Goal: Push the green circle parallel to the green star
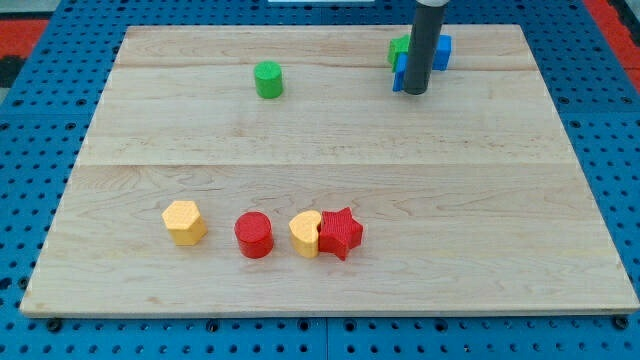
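The green circle [268, 79] sits near the view's top, left of centre, on the wooden board [330, 140]. The green star [398, 49] is at the view's top right, mostly hidden behind my rod; only its left edge shows. My tip [415, 91] is down on the board just in front of the star, well to the right of the green circle and not touching it. Blue blocks [441, 51] crowd around the star behind the rod; their shapes are hidden.
Along the view's bottom stands a row: a yellow hexagon [184, 222], a red circle [254, 235], a yellow heart [305, 233] and a red star [341, 233] touching the heart. A blue pegboard [40, 140] surrounds the board.
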You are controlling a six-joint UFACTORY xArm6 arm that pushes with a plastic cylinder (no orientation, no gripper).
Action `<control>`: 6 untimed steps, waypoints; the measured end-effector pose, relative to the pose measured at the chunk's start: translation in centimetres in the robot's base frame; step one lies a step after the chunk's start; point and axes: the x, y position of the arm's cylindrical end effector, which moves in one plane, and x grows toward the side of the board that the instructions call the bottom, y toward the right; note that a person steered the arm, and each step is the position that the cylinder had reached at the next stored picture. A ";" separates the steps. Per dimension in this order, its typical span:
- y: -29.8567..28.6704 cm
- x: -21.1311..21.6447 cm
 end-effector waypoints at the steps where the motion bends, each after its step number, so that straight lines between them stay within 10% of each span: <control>1: -2.2 3.3; 3: -19.6 3.6; 6: -17.1 -3.2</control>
